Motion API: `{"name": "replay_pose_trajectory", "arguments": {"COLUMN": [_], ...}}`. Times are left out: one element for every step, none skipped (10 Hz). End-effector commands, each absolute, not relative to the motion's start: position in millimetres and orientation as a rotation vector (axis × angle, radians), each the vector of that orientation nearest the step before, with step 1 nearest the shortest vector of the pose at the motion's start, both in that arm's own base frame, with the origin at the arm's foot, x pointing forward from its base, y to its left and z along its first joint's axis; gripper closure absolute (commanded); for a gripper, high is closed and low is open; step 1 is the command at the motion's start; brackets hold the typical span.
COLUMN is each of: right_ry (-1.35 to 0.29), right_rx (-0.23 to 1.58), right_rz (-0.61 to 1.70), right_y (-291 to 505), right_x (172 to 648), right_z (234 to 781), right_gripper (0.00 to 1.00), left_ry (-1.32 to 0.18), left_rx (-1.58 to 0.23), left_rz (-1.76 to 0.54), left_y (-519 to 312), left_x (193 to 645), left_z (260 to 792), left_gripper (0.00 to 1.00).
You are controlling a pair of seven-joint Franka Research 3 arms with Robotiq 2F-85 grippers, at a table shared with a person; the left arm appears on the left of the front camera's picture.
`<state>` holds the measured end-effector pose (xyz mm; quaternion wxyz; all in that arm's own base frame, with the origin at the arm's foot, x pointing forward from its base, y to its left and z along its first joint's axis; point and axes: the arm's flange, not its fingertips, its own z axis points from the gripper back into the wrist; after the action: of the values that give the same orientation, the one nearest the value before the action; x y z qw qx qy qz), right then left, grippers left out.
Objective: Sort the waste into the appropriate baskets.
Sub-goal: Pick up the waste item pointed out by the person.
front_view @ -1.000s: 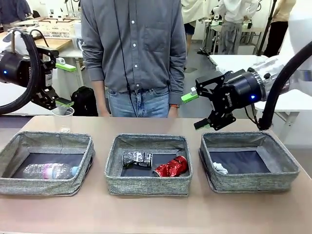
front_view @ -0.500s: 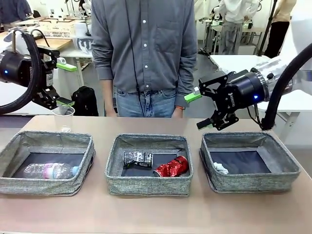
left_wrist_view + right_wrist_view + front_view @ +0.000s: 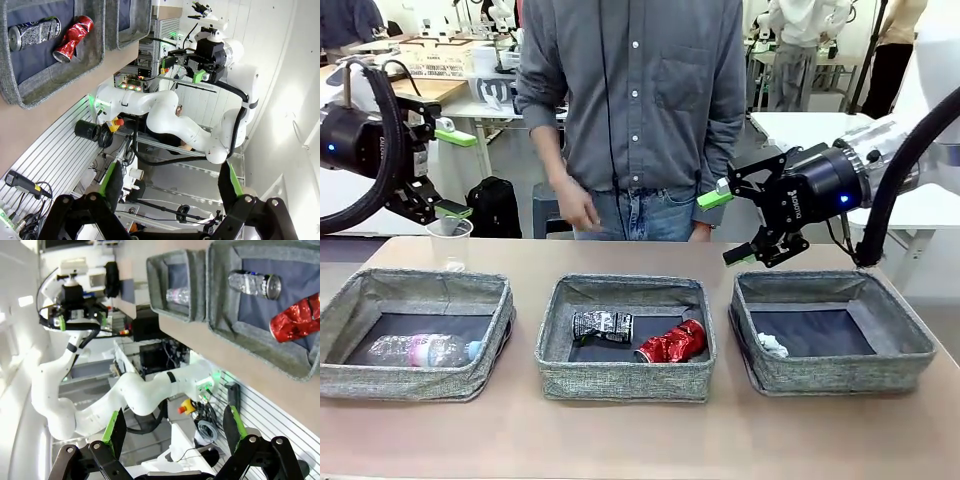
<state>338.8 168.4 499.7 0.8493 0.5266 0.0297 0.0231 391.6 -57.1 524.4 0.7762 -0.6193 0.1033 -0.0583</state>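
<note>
We see the clear plastic bottle with pink label (image 3: pixel 420 350) lying in the left basket (image 3: pixel 415 290). The crushed dark patterned can (image 3: pixel 601 326) and crushed red can (image 3: pixel 671 342) lie side by side in the middle basket (image 3: pixel 620 380), and the white paper wad (image 3: pixel 772 345) sits in the right basket (image 3: pixel 840 372). The clear plastic cup (image 3: pixel 449 240) stands on the table (image 3: pixel 640 440) behind the left basket. Our left gripper (image 3: pixel 453 174) hangs near the cup and our right gripper (image 3: pixel 725 227) beyond the right basket's far corner; both are spread wide and empty.
</note>
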Motion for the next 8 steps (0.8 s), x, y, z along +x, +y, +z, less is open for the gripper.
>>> {"name": "replay_pose_trajectory", "arguments": {"right_ry": [0.059,0.059,0.059,0.059,0.059,0.059,0.059,0.059], "right_rx": [1.114,1.114,1.114,1.114,1.114,1.114,1.114,1.114], "right_rz": [0.07,0.07,0.07,0.07,0.07,0.07,0.07,0.07], "right_y": [167.8,167.8,167.8,167.8,167.8,167.8,167.8,167.8], "right_x": [342.1,342.1,342.1,342.1,342.1,342.1,342.1,342.1], "right_z": [500.1,500.1,500.1,500.1,500.1,500.1,500.1,500.1], "right_gripper": [0.0,0.0,0.0,0.0,0.0,0.0,0.0,0.0], "left_ry": [0.216,0.216,0.216,0.216,0.216,0.216,0.216,0.216], "left_rx": [-1.345,-1.345,-1.345,-1.345,-1.345,-1.345,-1.345,-1.345], "left_rz": [-0.121,-0.121,-0.121,-0.121,-0.121,-0.121,-0.121,-0.121], "left_y": [-59.1,-59.1,-59.1,-59.1,-59.1,-59.1,-59.1,-59.1], "left_x": [389.9,389.9,389.9,389.9,389.9,389.9,389.9,389.9], "left_z": [527.1,527.1,527.1,527.1,527.1,527.1,527.1,527.1], "left_gripper": [0.03,0.03,0.03,0.03,0.03,0.03,0.03,0.03]}}
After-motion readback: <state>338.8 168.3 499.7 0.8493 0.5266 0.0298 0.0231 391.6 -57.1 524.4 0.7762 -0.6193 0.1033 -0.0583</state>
